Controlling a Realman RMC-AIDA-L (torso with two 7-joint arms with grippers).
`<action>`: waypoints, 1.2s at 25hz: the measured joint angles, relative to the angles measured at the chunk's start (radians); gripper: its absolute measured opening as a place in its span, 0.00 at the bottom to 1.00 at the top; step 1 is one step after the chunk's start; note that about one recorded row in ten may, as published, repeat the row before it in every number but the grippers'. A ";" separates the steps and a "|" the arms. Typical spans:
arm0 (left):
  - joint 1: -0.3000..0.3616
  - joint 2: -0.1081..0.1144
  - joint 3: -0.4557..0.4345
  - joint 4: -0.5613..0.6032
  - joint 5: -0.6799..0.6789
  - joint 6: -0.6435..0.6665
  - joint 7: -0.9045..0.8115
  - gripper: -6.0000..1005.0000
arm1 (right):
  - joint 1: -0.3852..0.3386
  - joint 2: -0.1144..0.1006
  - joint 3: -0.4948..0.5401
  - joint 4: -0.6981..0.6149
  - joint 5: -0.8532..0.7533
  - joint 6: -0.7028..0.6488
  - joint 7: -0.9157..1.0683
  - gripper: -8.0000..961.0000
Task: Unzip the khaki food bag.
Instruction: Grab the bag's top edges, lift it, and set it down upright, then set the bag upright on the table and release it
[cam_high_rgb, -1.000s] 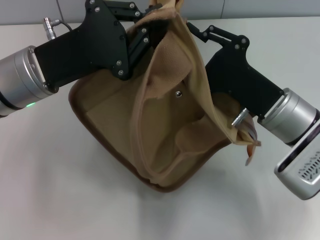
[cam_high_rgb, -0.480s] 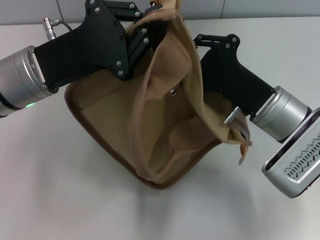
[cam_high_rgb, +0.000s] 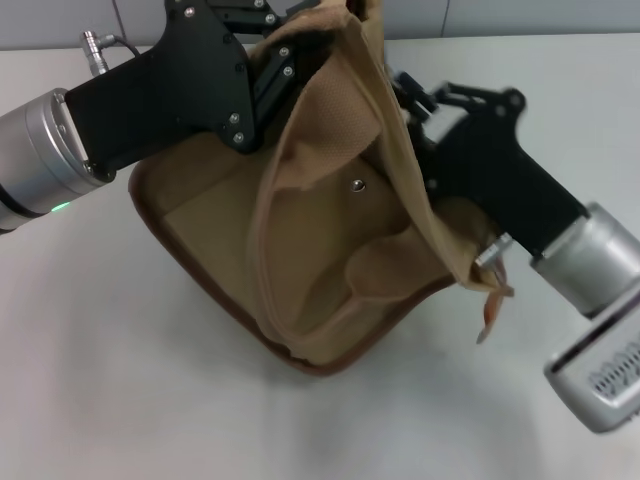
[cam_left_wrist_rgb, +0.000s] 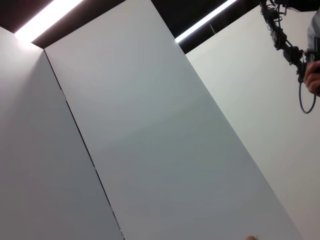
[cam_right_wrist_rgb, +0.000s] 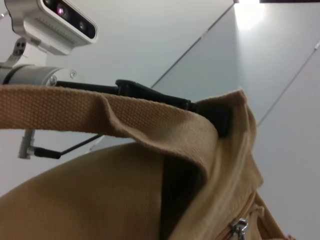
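Khaki food bag (cam_high_rgb: 300, 260) hanging above table (cam_high_rgb: 100, 380), top held up. Left claw (cam_high_rgb: 285, 70) grips the upper edge; right claw (cam_high_rgb: 415, 105), grip hidden, sits beside the zipper pull (cam_right_wrist_rgb: 240, 227).

Nothing here can be read. The khaki food bag (cam_high_rgb: 330, 250) shows plain tan canvas with no label or brand, and the black arm housings carry no lettering that I can see. The grille marks on the right wrist camera (cam_high_rgb: 610, 375) may be slots, not characters.
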 joint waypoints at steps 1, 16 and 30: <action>0.000 0.000 0.000 -0.001 -0.002 -0.001 0.000 0.05 | -0.016 0.000 -0.001 -0.001 0.000 -0.007 0.000 0.01; -0.012 0.000 -0.002 -0.005 -0.026 -0.016 0.000 0.05 | -0.401 -0.009 -0.009 -0.013 -0.001 -0.148 -0.037 0.04; -0.015 0.000 0.002 -0.008 -0.031 -0.020 0.000 0.05 | -0.470 -0.010 0.057 -0.030 0.010 -0.174 0.178 0.19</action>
